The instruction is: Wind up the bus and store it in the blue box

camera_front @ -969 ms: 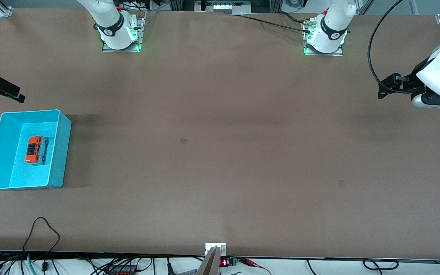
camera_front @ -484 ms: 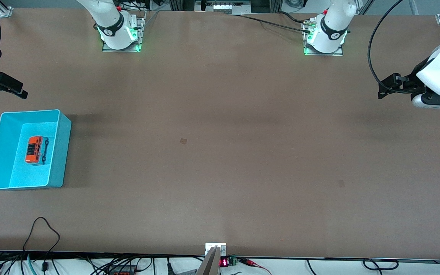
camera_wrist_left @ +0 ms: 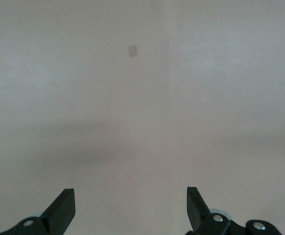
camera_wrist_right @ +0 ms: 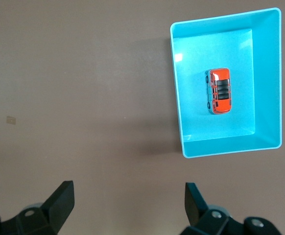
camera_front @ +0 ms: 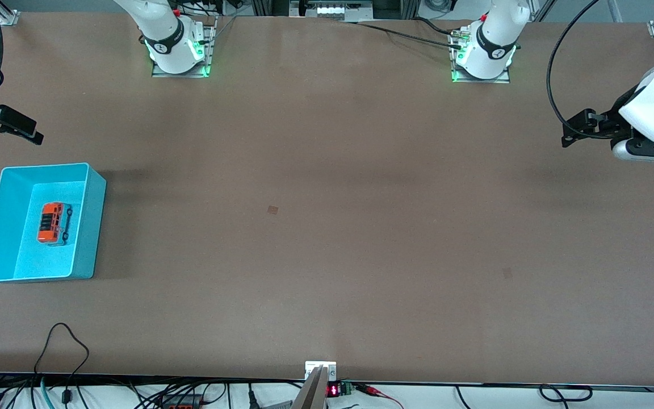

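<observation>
Small orange toy bus (camera_front: 54,222) with dark roof windows sits upright on its wheels on the speckled floor of the light turquoise rectangular plastic box (camera_front: 89,227), at the right arm's end of the brown table (camera_front: 327,227). Right gripper (camera_wrist_right: 128,205) hangs above bare table beside the box, fingers spread, nothing held. Left gripper (camera_wrist_left: 131,208) waits over its own end, fingers likewise apart, empty.

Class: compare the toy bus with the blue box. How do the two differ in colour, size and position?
The bus is orange with dark roof windows; the blue box is plain turquoise. The bus is far smaller than the box. The bus stands on its wheels on the box's floor, inside it, while the box sits on the table. Both lie at the right arm's end of the table, with no gripper touching them.
</observation>
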`<state>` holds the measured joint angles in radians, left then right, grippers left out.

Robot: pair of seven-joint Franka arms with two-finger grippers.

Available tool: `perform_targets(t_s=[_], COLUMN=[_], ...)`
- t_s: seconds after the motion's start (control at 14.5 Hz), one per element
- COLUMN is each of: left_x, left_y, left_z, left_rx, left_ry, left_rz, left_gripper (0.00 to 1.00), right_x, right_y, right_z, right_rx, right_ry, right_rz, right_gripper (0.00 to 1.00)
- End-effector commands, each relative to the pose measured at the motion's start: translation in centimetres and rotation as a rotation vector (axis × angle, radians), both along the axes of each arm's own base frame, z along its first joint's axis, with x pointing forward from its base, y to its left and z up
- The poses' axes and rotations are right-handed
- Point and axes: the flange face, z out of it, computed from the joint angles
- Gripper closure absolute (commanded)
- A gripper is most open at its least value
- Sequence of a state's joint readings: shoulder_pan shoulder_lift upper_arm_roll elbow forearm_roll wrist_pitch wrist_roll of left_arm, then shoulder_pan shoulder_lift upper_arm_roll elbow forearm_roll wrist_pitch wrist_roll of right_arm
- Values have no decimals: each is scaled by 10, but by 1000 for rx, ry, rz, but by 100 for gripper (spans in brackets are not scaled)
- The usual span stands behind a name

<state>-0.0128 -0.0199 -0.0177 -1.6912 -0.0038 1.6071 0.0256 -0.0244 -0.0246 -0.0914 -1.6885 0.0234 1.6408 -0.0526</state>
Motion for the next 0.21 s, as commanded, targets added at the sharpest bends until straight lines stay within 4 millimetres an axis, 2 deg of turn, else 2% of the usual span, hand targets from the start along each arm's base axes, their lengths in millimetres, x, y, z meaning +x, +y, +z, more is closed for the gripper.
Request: perform_targets(t_s=[0.0,0.14], left_x=[-1,-1], left_y=[-2,-2], left_z=[7,7], left_rx=[-1,1], left_ry=[0,0], left_rz=[-1,1], left_gripper=[0,0], right_x=[-10,-9], right_y=[0,0], right_z=[4,4], right_rx=[-19,-19], right_ry=[2,2], right_rz=[1,1], right_gripper=[0,0])
